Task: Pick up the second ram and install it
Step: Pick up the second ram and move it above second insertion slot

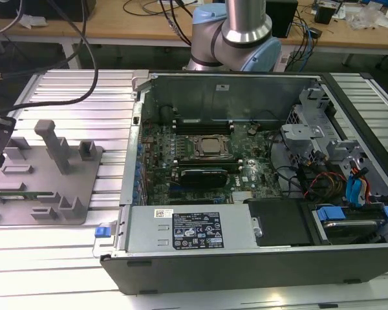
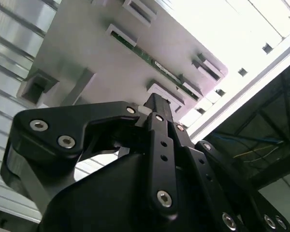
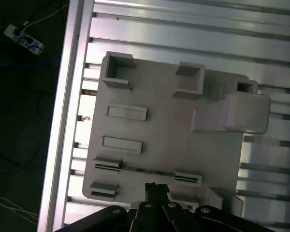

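The claw (image 3: 154,185), fingers pressed together on nothing as far as both wrist views show, hangs close over the second ram (image 3: 147,169), which stands on its long edge in the grey fixture (image 3: 169,121), with a slotted block at each end. I judge the stick light, stiff and thin but fragile, best pinched across its flat faces at mid-length. The fixture lies on the ribbed table (image 3: 193,29), well apart from the open computer case (image 1: 246,258).
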You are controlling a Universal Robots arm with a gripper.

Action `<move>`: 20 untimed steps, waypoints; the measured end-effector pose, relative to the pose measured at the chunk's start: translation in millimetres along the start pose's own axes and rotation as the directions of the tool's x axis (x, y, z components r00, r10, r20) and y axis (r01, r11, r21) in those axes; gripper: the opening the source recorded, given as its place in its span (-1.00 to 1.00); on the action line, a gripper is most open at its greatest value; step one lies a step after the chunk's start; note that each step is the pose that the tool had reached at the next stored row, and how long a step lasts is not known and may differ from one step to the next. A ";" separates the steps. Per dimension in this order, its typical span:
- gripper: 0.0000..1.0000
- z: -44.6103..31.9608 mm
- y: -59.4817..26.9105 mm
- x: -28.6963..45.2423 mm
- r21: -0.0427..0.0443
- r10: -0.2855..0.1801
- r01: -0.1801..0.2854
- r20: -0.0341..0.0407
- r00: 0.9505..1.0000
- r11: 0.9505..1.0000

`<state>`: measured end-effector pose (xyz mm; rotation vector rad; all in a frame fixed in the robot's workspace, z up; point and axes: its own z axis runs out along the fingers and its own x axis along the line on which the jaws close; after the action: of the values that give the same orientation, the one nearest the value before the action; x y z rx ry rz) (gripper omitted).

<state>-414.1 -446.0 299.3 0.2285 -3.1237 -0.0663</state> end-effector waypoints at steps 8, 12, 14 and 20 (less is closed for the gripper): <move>-0.84 0.2 0.0 0.0 0.000 -0.262 0.262 -0.011 0.965 0.965; -0.84 0.3 0.0 0.0 -0.002 -0.417 0.417 -0.018 0.909 0.909; -0.84 0.5 -0.1 0.0 -0.002 -0.472 0.472 -0.021 0.881 0.882; -0.84 1.1 -0.1 0.0 -0.008 -0.680 0.680 -0.031 0.733 0.733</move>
<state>-414.1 -446.0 298.1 1.3486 -2.8104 -0.0564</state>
